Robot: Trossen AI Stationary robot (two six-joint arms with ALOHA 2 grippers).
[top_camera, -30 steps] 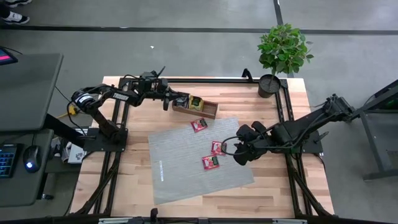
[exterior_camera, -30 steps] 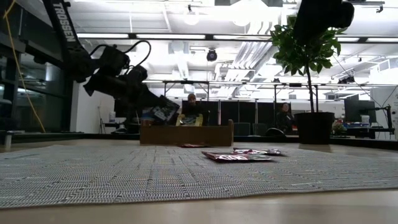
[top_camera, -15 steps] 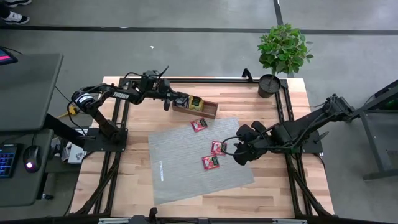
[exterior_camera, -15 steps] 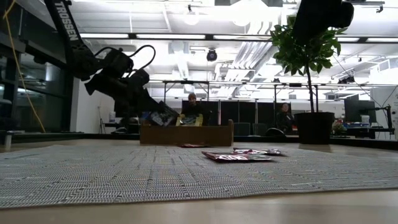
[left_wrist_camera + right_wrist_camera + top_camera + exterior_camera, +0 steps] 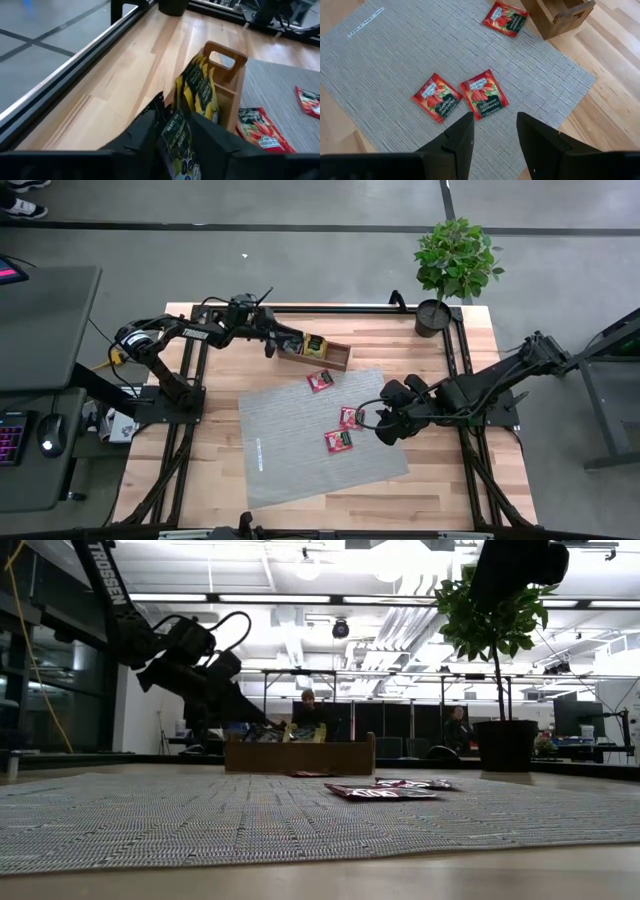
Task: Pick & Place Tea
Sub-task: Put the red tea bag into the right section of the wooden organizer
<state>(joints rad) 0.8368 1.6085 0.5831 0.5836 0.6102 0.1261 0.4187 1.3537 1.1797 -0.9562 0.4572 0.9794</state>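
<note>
The brown wooden tray stands at the far side of the table, beyond the grey mat. Yellow-green tea sachets stand in its middle part. My left gripper is at the tray's left end, open, with a black sachet standing tilted between its fingers. Three red sachets lie flat on the mat. My right gripper hangs open above the two nearer ones and touches nothing. My left gripper has its fingers on either side of the black sachet's upper part, coming level and slightly downward from the table's left. Whether a finger touches the sachet, I cannot tell. The sachet's lower part is hidden behind the fingers.
A potted plant stands at the table's far right corner. A black metal frame runs along the table's edges. Bare wood lies left of the mat and behind the tray.
My left gripper has tipped slightly at the tray's left end. The black sachet at its tip, which stood above the tray's wall in the low view, now sits lower behind that wall. My right arm has kept still.
</note>
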